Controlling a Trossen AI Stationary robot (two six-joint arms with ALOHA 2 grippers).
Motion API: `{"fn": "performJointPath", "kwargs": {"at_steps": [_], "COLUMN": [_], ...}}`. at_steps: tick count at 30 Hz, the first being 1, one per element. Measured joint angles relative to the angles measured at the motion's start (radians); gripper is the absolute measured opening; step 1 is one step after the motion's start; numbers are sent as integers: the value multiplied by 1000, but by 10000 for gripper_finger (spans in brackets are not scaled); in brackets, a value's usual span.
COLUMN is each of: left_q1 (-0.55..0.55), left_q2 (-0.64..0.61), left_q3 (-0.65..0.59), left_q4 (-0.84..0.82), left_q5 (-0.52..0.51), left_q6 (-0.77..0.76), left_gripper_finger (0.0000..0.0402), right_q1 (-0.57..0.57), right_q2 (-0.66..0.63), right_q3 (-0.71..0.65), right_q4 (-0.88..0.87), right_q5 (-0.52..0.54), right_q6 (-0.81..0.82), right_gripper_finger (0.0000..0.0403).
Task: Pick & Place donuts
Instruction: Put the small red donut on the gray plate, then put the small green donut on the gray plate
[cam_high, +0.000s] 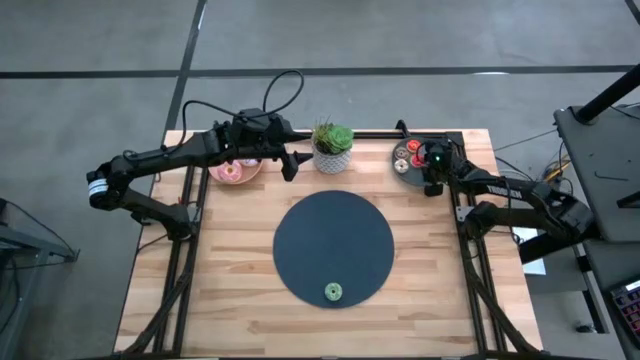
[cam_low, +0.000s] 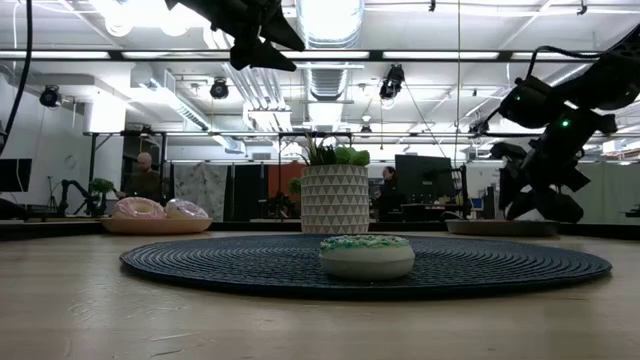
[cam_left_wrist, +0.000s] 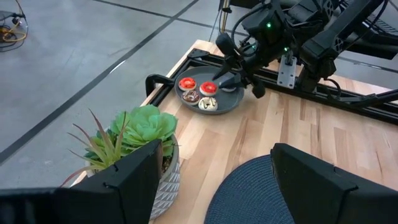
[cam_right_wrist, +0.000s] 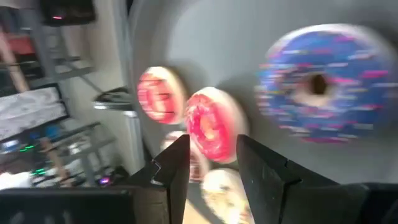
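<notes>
My right gripper (cam_right_wrist: 212, 163) hovers over the grey plate (cam_left_wrist: 233, 103) at the table's far right, fingers apart. A red-frosted donut (cam_right_wrist: 211, 132) lies on the plate just past the fingertips, and nothing is between them. A blue sprinkled donut (cam_right_wrist: 317, 84), another red one (cam_right_wrist: 158, 93) and two paler ones lie on the same plate. A green donut (cam_high: 333, 292) rests flat on the dark round mat (cam_high: 335, 245). My left gripper (cam_left_wrist: 214, 180) hangs open and high beside the pink plate (cam_high: 235, 172), which holds two larger frosted donuts (cam_low: 138, 208).
A potted plant (cam_high: 332, 148) in a white patterned pot stands at the far middle, between the two plates. Black frame rails (cam_high: 190, 215) run along the table's left and right sides. Bare wood lies around the mat.
</notes>
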Motion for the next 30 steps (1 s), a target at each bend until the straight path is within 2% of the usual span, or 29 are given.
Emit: {"fn": "performJointPath", "kwargs": {"at_steps": [4, 12, 23, 30], "left_q1": [0, 0, 0, 0], "left_q2": [0, 0, 0, 0], "left_q3": [0, 0, 0, 0], "left_q4": [0, 0, 1, 0], "left_q5": [-1, -3, -3, 4], "left_q6": [0, 3, 3, 11], "left_gripper_finger": [271, 271, 271, 271], "right_q1": [0, 0, 78, 128], "right_q2": [-46, -169, -430, -550], "right_q3": [0, 0, 0, 0], "right_q4": [-79, -67, -41, -42], "right_q5": [-36, -56, -224, -387], "right_q6": [-9, -76, -455, -647], "right_gripper_finger": [124, 113, 118, 114]}}
